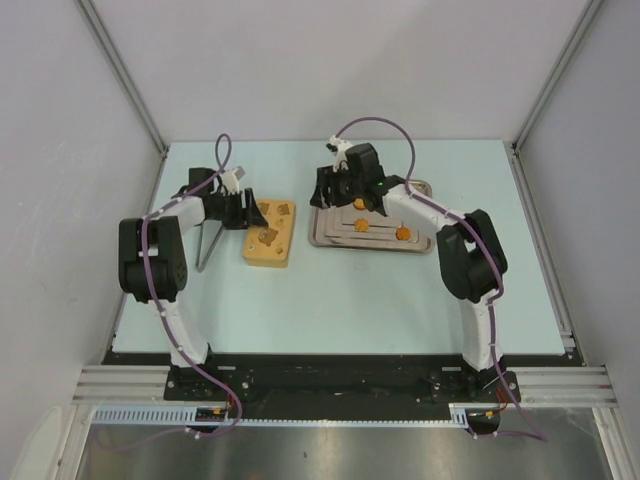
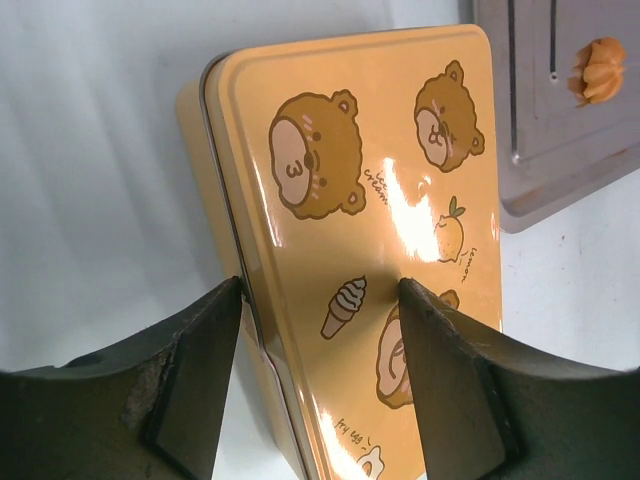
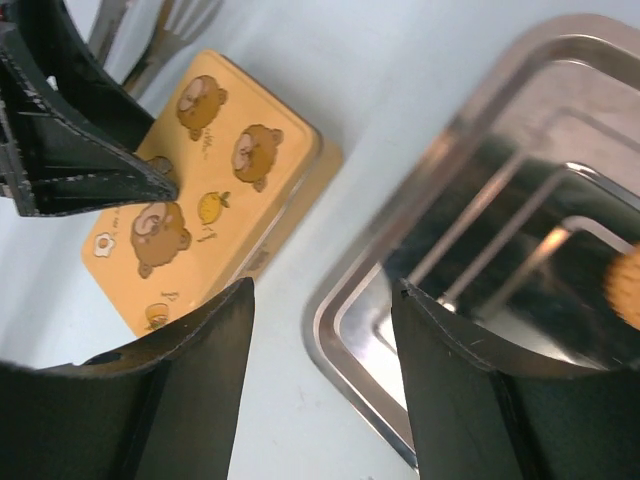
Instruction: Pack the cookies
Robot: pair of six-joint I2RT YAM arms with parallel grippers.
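A yellow tin [image 1: 268, 236] with bear pictures lies left of the steel tray [image 1: 420, 245]. Orange cookies [image 1: 360, 226] lie on the tray; no green one shows. My left gripper [image 1: 245, 212] is open at the tin's left edge. In the left wrist view, the left gripper [image 2: 320, 290] straddles the rim of the lid [image 2: 370, 180], which sits evenly on its base. My right gripper [image 1: 328, 192] is open and empty over the tray's far left corner. In the right wrist view, the right gripper [image 3: 325, 290] has nothing between its jaws.
A metal utensil [image 1: 205, 245] lies on the table left of the tin, and its tines show in the right wrist view [image 3: 150, 30]. A cookie [image 2: 598, 68] shows on the tray in the left wrist view, another [image 3: 628, 285] in the right wrist view.
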